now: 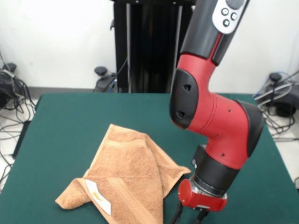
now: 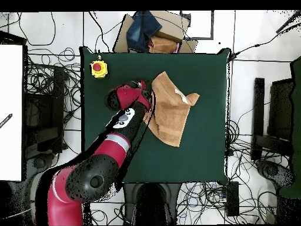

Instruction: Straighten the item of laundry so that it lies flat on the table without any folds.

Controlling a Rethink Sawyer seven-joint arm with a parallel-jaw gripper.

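The tan-orange towel (image 1: 131,177) lies crumpled on the green table (image 1: 70,121), near its front edge in the front view. One corner is folded over and a flap is raised along its right side. The white label (image 1: 99,197) faces up by the border band. My gripper (image 1: 189,218) hangs low just right of the towel's right corner, cut off by the picture's bottom edge. In the overhead view the towel (image 2: 170,112) lies on the table (image 2: 200,153) with the arm's wrist (image 2: 132,97) at its left edge, and the gripper is hidden under the wrist.
A yellow box with a red button (image 2: 99,69) sits on a table corner. A cardboard box with clothes (image 2: 156,35) stands beyond the table's edge. The black pedestal (image 1: 149,46) is at the far side. Cables lie on the floor around.
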